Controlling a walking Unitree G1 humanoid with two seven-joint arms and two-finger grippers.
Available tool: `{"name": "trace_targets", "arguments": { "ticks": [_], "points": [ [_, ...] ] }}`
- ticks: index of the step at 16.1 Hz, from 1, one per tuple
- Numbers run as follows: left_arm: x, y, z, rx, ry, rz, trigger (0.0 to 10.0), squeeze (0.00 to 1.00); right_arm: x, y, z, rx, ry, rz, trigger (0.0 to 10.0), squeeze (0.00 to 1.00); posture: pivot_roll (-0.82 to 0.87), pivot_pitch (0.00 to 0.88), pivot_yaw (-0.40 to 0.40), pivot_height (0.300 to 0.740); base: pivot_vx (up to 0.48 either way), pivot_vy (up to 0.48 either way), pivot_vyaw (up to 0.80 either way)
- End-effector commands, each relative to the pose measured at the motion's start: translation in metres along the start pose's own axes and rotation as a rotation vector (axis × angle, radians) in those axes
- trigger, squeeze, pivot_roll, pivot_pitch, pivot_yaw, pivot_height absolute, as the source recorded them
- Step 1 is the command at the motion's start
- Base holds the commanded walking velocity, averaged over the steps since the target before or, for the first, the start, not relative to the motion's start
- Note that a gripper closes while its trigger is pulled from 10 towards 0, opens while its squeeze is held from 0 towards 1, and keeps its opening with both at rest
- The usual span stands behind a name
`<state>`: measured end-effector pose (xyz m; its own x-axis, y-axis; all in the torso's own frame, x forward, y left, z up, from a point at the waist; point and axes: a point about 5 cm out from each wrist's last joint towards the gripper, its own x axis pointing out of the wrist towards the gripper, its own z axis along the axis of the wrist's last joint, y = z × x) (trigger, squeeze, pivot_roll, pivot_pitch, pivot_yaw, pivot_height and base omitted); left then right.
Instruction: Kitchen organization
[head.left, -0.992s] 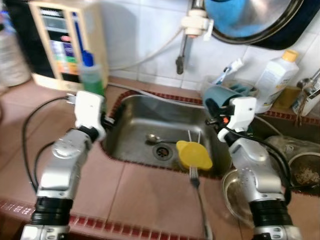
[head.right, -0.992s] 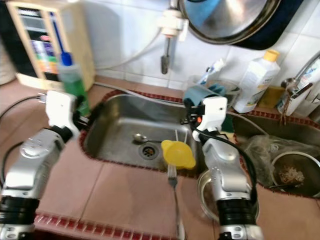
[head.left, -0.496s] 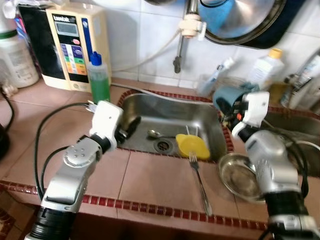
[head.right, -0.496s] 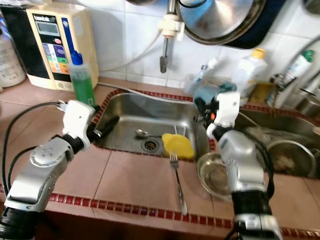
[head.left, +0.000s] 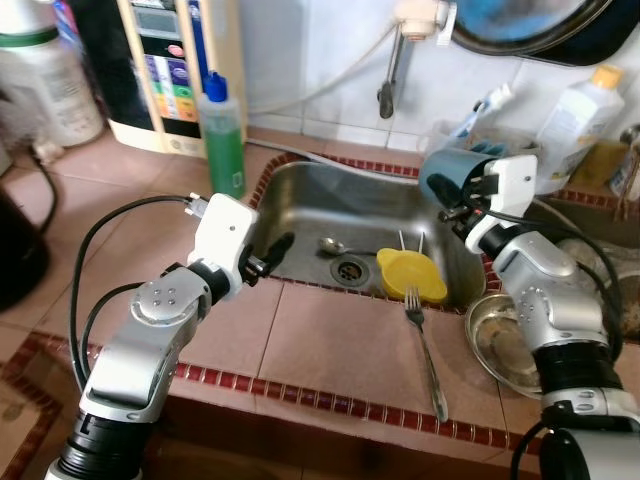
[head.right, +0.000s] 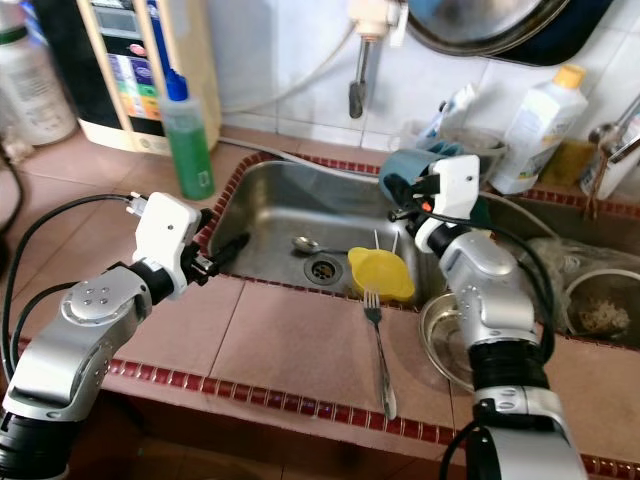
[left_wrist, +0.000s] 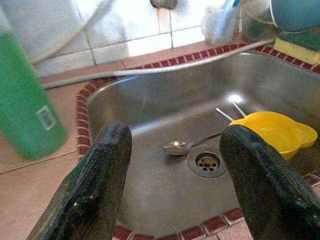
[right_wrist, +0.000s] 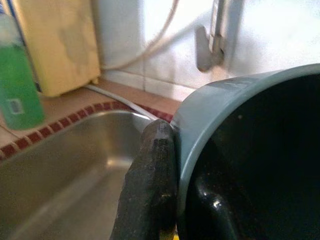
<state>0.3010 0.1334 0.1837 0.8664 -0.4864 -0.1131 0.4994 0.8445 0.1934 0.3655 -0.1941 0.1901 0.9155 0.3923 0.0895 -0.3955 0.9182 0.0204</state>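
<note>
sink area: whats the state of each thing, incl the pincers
left pincer: open, over the sink's left edge
right pincer: shut on blue-grey cup, cup on its side
yellow plastic bowl: in steel sink
metal spoon: beside drain
metal fork: flat on counter

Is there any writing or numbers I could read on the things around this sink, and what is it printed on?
None can be read.
Cream machine by the wall: a small screen and coloured buttons, print too blurred.
Green bottle: a white barcode sticker, no legible digits.
White bottle with yellow cap: label too small and blurred.
White jug at the far left: no print legible.
Blue cup in the right claw: no writing visible.
</note>
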Motion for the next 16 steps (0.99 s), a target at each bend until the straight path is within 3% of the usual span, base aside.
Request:
{"name": "trace_targets", "arguments": {
  "ticks": [1,5,9,13,16],
  "points": [
    [-0.001,-0.002,0.006,0.004,-0.005,-0.015,10.0,0.00,0.003,-0.007,0.009,-0.009,-0.021,-0.006,10.0,0.00,-0.01,0.130,-0.052,0.732,0.000,0.000,0.00],
    [-0.007,-0.010,0.015,0.021,0.007,-0.090,10.0,0.00,0.005,-0.012,0.012,-0.034,-0.005,0.010,10.0,0.00,0.01,0.174,-0.051,0.732,0.000,0.000,0.00],
    [-0.013,0.003,0.034,0.017,0.006,-0.143,10.0,0.00,0.011,-0.014,0.025,-0.038,-0.017,0.038,10.0,0.00,0.03,0.233,-0.068,0.732,0.000,0.000,0.00],
    [-0.011,-0.007,0.038,-0.003,0.048,-0.211,10.0,0.00,0.027,-0.001,0.027,-0.038,0.018,0.128,10.0,0.00,0.04,0.271,-0.077,0.732,0.000,0.000,0.00],
    [0.005,-0.012,0.020,-0.064,0.146,-0.152,10.0,0.00,0.044,0.015,0.020,-0.006,0.047,0.145,10.0,0.00,0.04,0.275,-0.076,0.732,0.000,0.000,0.00]
  ]
}}
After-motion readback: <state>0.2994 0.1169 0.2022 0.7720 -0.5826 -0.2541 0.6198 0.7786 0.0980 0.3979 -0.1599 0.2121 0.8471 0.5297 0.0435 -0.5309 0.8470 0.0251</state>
